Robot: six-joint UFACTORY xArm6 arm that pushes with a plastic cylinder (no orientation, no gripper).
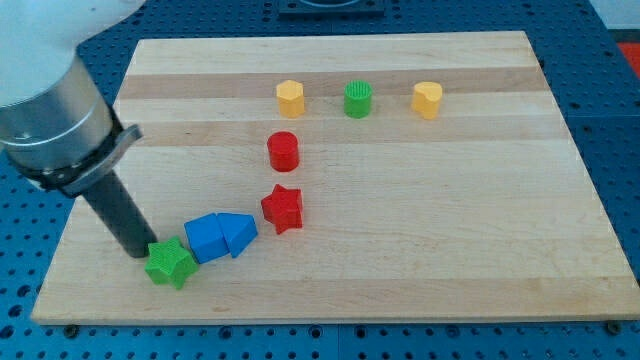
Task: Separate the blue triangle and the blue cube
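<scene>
Resting my tip [143, 253] against green star [169, 262], blue cube [207, 238] touching blue triangle [238, 233] just right, no jaws fitted.

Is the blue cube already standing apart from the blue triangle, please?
No, the blue cube and the blue triangle sit pressed side by side with no gap between them.

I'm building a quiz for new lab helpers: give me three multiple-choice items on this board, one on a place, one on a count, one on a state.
1. Where is my tip?
A. just left of the green star
B. beside the yellow blocks
C. at the view's right edge

2. How many red blocks are there?
A. one
B. two
C. four

3. The blue cube and blue triangle are:
A. touching
B. far apart
C. stacked

Answers: 1 A, the rod ends against the star's left side. 2 B, a red cylinder and a red star. 3 A, no gap shows between them.
</scene>
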